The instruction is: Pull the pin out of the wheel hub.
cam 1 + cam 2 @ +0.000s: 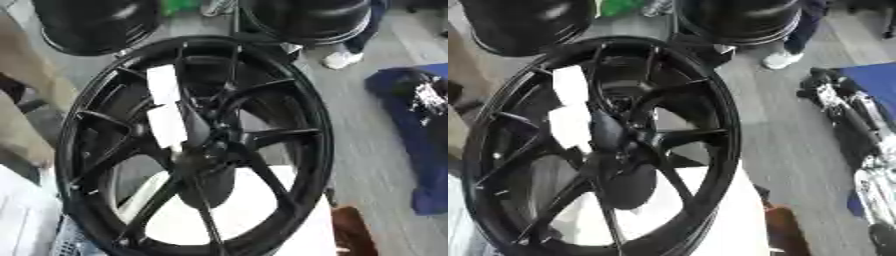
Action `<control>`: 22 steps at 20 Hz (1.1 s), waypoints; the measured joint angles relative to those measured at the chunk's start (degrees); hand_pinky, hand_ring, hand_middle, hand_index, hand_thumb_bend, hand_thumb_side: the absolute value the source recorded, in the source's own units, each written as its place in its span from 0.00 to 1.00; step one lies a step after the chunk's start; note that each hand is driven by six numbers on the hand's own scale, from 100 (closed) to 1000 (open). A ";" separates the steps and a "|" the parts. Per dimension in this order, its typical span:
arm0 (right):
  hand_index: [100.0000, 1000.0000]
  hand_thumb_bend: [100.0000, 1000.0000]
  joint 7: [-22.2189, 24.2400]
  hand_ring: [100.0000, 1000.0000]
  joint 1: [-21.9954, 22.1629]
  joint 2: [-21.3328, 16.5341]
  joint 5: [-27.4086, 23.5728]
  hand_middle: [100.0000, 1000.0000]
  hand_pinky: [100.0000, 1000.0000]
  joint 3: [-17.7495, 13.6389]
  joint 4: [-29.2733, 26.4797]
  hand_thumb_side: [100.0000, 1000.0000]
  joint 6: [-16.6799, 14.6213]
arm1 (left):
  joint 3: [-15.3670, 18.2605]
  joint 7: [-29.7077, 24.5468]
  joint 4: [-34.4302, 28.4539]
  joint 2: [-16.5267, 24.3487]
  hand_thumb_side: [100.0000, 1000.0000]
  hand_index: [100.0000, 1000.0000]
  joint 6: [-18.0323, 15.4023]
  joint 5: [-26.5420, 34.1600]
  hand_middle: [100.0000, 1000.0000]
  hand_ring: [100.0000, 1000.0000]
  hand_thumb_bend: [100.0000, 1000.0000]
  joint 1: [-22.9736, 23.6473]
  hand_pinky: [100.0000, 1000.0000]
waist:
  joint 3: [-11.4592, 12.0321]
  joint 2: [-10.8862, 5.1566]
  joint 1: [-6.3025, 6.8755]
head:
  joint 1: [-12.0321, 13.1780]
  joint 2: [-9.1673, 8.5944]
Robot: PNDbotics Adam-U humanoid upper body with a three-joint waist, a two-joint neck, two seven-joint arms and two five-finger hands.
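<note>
A large glossy black spoked alloy wheel [197,145] stands tilted, filling the view, its lower rim over a white surface [254,210]. At its dark centre hub [206,152] a black shape, possibly the robot's hand, overlaps the spokes. Whether fingers are apart or clamped cannot be told, and the pin cannot be made out.

The wheel hub [197,145] is glossy black with white patches [164,107] on it; the floor [367,135] is grey, and a blue mat [429,150] lies on it.
</note>
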 measured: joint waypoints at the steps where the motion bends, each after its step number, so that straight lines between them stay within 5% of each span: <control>1: 0.81 0.00 -0.01 0.74 -0.09 0.00 0.08 0.66 0.98 0.00 -0.02 0.50 0.01 | 0.00 0.00 -0.01 0.01 0.51 0.68 0.00 0.00 0.40 0.46 0.36 -0.01 0.70 | -0.01 0.10 0.05 | 0.06 0.29; 16: 0.81 0.00 -0.13 0.74 -0.51 0.00 0.59 0.66 0.98 0.00 -0.04 0.50 0.16 | 0.01 0.04 -0.30 0.56 0.49 0.68 -0.06 -0.06 0.41 0.46 0.35 -0.82 0.70 | -0.01 0.73 0.11 | 1.27 1.64; 22: 0.81 0.00 -0.19 0.74 0.43 -0.02 1.05 0.66 0.97 -0.03 -0.22 0.50 0.16 | -1.45 -1.31 -0.37 9.49 0.47 0.70 -0.85 -2.49 0.42 0.48 0.35 -5.90 0.70 | -0.12 0.73 0.51 | 0.68 1.15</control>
